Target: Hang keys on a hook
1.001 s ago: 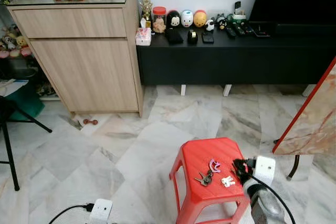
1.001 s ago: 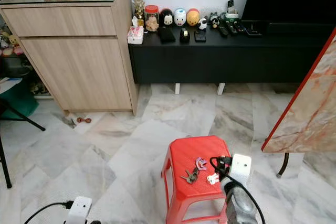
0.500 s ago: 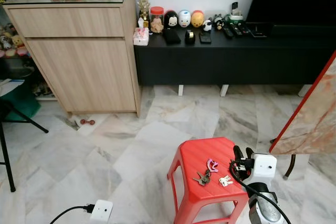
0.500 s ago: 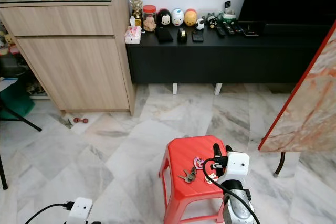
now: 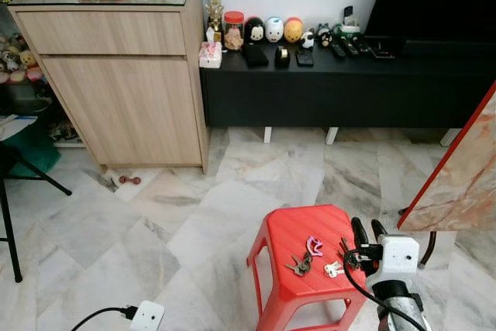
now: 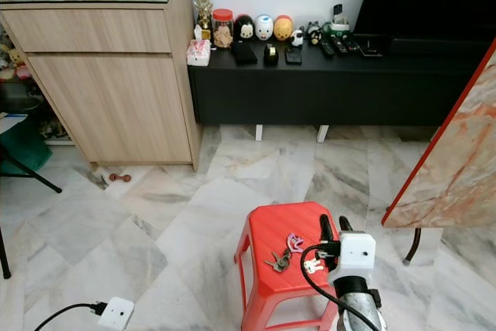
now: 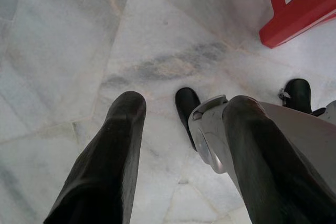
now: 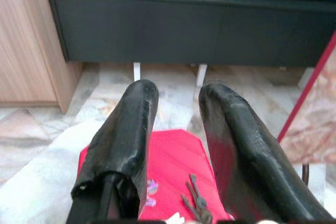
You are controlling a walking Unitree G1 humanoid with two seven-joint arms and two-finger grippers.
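Small bunch of dark metal keys [image 5: 301, 264] is seen on red plastic stool [image 5: 291, 232]. Right gripper [image 5: 363, 232] is held just beside it, jaws parted and empty; left gripper [image 7: 181, 145] hangs idle, jaws apart, nothing held. Jaws should be lowered squarely astride the bunch before closing.

Glossy plastic stool [image 5: 298, 242]; keys [image 5: 301, 264] seemingly metal.

The left tool [image 7: 181, 135] hangs over the marble floor [image 7: 79, 35], its two black fingers [image 7: 113, 156] spread apart with nothing between them. A red stool leg [image 7: 294, 11] stands nearby, beside the robot's black feet [image 7: 187, 106].
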